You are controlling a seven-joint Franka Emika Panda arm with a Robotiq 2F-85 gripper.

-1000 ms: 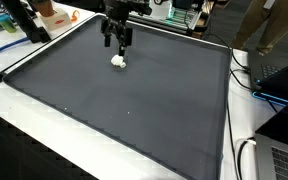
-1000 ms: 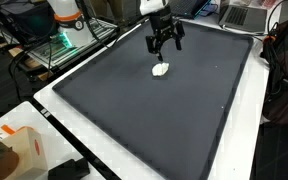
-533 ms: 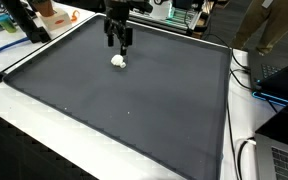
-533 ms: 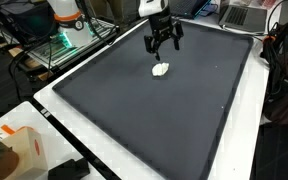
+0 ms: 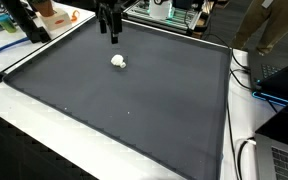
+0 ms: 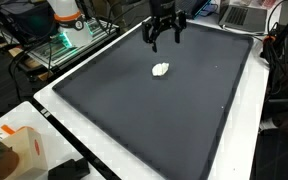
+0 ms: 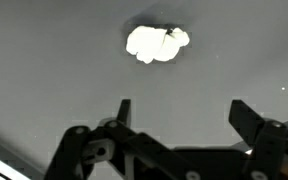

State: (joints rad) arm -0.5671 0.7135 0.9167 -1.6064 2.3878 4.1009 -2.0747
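Observation:
A small white lumpy object [image 5: 118, 61] [image 6: 161, 70] lies on the dark grey mat [image 5: 134, 100] toward its far side. My gripper [image 5: 110, 34] [image 6: 164, 38] hangs open in the air above and a little behind it, holding nothing. In the wrist view the white object [image 7: 156, 43] lies on the mat beyond my gripper [image 7: 180, 110], whose two black fingers stand wide apart with only bare mat between them.
The mat [image 6: 154, 110] is framed by a white table border [image 6: 74, 120]. An orange and white object [image 6: 24, 148] stands at a corner. Laptops and cables [image 5: 274, 85] lie along one side. A cluttered bench [image 5: 169, 12] stands behind the arm.
My gripper has risen straight up from just above the white object, staying open. The white object has not moved.

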